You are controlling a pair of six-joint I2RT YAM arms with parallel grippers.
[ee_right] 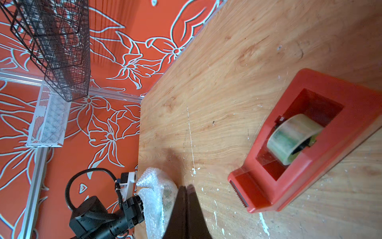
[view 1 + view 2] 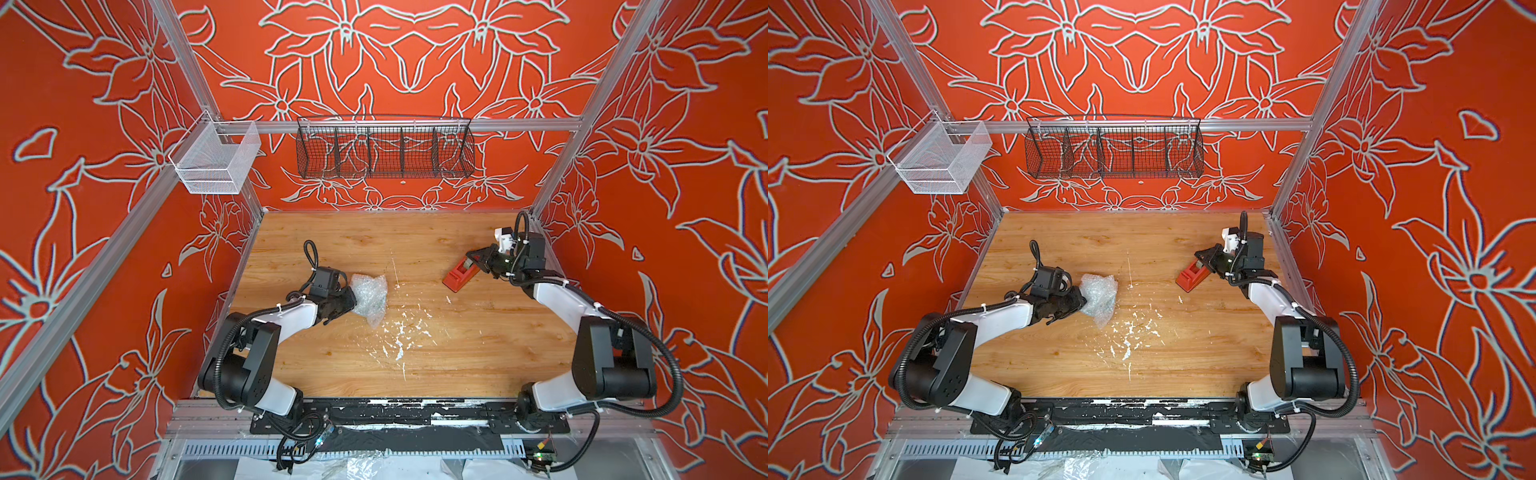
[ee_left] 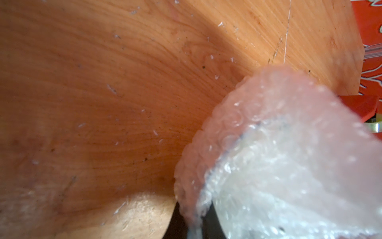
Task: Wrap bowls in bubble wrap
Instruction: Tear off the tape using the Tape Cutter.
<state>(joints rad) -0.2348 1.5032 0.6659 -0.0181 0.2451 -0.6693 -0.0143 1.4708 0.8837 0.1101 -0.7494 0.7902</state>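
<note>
The bubble wrap (image 2: 370, 297) (image 2: 1100, 297) lies bunched into a clear bundle on the left half of the wooden table. Through it, in the right wrist view, faint green leaf prints of the bowl (image 1: 167, 194) show; the rest of the bowl is hidden. My left gripper (image 2: 355, 301) (image 2: 1084, 300) is at the bundle's left side, shut on a fold of the bubble wrap (image 3: 279, 155), which runs down between the dark fingers (image 3: 177, 223). My right gripper (image 2: 469, 254) (image 1: 186, 187) hovers at the back right, shut and empty, beside the tape dispenser.
A red tape dispenser (image 2: 459, 274) (image 1: 310, 144) with a clear roll stands on the table at the back right. White flecks (image 2: 399, 332) are scattered over the table's middle. A black wire basket (image 2: 384, 151) hangs on the rear rail and a white mesh basket (image 2: 216, 160) on the left rail.
</note>
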